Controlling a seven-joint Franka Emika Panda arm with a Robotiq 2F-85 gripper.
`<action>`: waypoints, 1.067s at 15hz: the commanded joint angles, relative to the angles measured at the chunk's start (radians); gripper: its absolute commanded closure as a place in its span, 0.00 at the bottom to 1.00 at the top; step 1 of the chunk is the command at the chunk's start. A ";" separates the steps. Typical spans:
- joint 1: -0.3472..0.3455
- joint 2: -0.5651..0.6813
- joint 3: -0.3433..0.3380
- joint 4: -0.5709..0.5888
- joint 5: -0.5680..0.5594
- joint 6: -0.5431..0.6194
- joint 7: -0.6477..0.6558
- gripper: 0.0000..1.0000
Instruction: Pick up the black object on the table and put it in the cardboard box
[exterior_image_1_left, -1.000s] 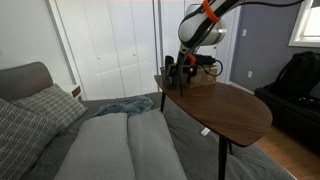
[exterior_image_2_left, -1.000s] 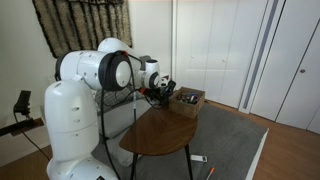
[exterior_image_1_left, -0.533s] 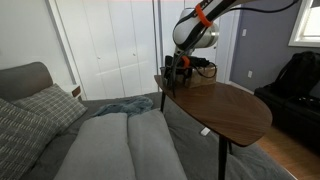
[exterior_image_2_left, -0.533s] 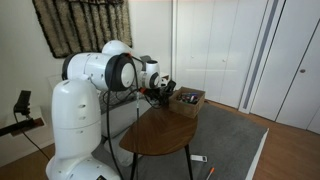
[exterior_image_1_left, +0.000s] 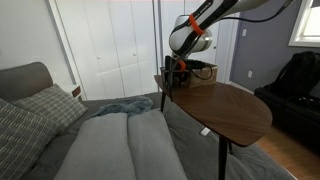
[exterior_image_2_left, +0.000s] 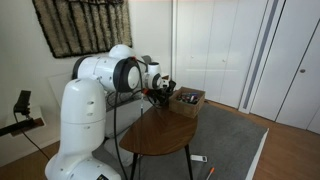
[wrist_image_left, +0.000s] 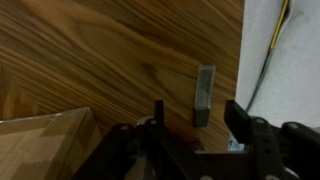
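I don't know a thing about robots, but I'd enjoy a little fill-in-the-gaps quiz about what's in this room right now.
1. The big rounded robot arm is coloured ____.
2. The cardboard box sits on a table with a ____ top.
3. In the wrist view, a thin ____ cable runs past the table's edge.

Missing words: white; wooden; yellow.

The table (wrist_image_left: 120, 60) is smooth brown wood, clearly grained, with a soft sheen; the box (wrist_image_left: 40, 145) is matt tan cardboard; the pincer (wrist_image_left: 196, 125) looks matt black; the bedding (exterior_image_1_left: 120, 140) is grey cloth.
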 joint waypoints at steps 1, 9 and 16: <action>0.049 0.049 -0.033 0.086 -0.067 -0.071 0.059 0.51; 0.080 0.103 -0.039 0.157 -0.086 -0.136 0.067 0.58; 0.078 0.112 -0.040 0.159 -0.074 -0.109 0.061 0.96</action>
